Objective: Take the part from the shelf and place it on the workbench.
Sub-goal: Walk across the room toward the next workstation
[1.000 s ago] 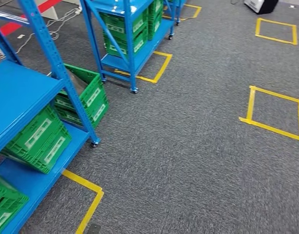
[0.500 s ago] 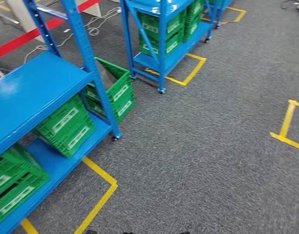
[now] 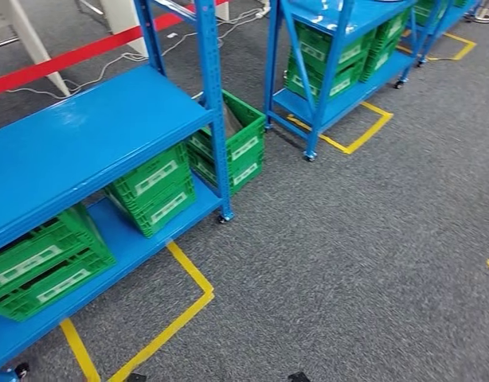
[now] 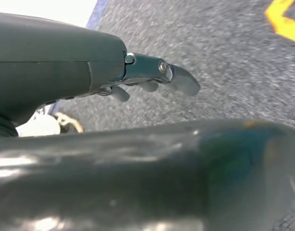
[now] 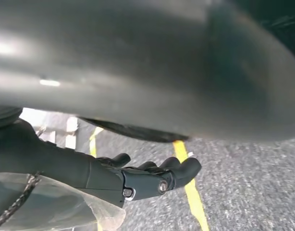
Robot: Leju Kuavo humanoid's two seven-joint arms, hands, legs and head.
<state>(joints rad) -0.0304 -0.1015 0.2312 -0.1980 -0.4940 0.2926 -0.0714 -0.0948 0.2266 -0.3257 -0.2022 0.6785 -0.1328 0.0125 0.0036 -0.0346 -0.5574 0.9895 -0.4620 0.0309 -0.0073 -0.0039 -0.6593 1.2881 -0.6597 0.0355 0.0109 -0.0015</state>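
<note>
A blue shelf unit (image 3: 98, 127) stands at the left of the head view, its middle board bare. Four green crates (image 3: 154, 187) (image 3: 44, 267) sit in two stacks on its lower board. Another green crate (image 3: 236, 143) lies at the shelf's far end, with something grey-brown inside that I cannot make out. No loose part is identifiable. My left hand (image 4: 153, 79) hangs over the grey carpet with fingers stretched out and nothing in it. My right hand (image 5: 153, 175) also hangs above the carpet, fingers apart and slightly bent, holding nothing.
A second blue shelf unit (image 3: 344, 16) with green crates stands at the back right on castors. Yellow tape (image 3: 188, 294) marks bays on the grey carpet around both shelves. A red barrier belt (image 3: 68, 57) and loose cables run behind the near shelf.
The whole head view has swung: the near shelf now lies further right and takes up more of the picture, and the yellow squares on the right have slid out. The camera moved, not the things.
</note>
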